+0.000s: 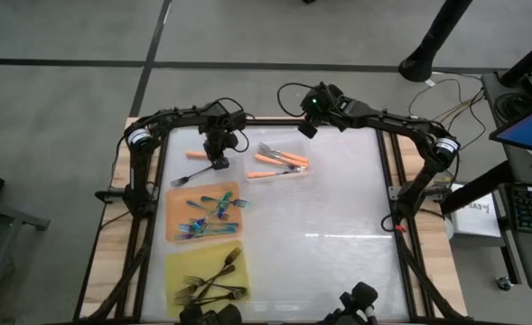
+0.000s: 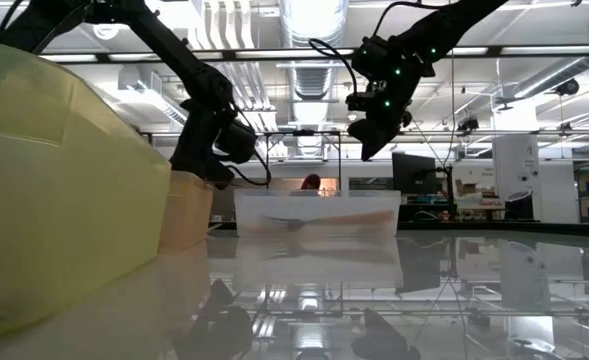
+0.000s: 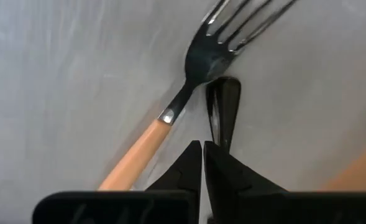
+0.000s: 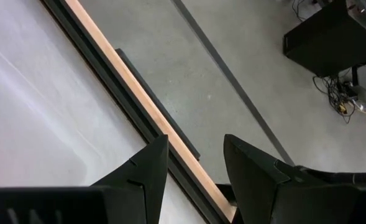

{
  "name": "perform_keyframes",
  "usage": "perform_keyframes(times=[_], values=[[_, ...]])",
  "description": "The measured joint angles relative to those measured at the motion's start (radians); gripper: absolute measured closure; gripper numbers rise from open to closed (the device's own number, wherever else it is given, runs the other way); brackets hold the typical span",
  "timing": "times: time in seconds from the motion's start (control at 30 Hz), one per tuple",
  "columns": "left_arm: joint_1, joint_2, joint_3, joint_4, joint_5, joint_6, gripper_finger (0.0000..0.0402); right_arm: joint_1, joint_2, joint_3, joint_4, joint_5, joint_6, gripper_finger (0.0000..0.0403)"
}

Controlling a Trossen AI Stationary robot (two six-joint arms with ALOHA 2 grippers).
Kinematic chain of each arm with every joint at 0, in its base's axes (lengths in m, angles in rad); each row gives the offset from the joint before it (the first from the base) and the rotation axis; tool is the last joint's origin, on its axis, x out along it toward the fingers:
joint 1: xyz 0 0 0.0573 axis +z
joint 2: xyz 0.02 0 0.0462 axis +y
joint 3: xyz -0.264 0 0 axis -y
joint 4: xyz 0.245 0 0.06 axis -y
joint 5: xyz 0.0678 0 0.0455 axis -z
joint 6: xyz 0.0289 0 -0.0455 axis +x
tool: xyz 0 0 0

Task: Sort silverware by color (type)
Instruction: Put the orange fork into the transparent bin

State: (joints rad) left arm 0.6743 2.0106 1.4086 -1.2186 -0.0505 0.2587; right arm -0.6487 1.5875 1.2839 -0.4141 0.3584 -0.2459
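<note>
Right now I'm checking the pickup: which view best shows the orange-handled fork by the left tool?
The left wrist view: the orange-handled fork fills it, beside the shut left tool. The high view shows it small; low and right wrist views don't show it.

Bright, even overhead light, ceiling-strip glare mirrored on the glossy table (image 2: 454, 290), near yellow bin (image 2: 44, 200) perhaps defocused.

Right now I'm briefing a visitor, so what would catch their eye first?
The left gripper, shut empty beside a loose orange-handled fork on the white table. Next, sorted heaps: teal forks in the orange bin, black forks in the yellow bin.
</note>
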Motion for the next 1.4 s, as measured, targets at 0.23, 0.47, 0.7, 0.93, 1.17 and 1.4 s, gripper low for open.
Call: perform_keyframes(times=[0.23,0.47,0.7,0.93,1.17,1.4], values=[[0.000,0.001,-0.014,0.049,-0.011,-0.098,0.0401,0.000,0.000,0.000,0.000,0.000,0.000,0.0255],[0.000,0.001,-0.030,0.083,-0.018,-0.205,0.0401,0.000,0.000,0.000,0.000,0.000,-0.015,0.0255],[0.000,0.001,-0.039,0.145,-0.038,-0.308,0.0402,0.000,0.000,0.000,0.001,0.000,-0.043,0.0255],[0.010,0.001,-0.042,0.227,-0.048,-0.350,0.0402,0.000,0.000,0.000,0.006,0.000,-0.060,0.0255],[0.027,0.000,-0.043,0.283,-0.055,-0.382,0.0402,0.000,0.000,0.000,0.006,0.000,-0.072,0.0255],[0.038,0.000,-0.043,0.376,-0.116,-0.397,0.0402,0.000,0.000,0.000,0.009,0.000,-0.069,0.0255]])
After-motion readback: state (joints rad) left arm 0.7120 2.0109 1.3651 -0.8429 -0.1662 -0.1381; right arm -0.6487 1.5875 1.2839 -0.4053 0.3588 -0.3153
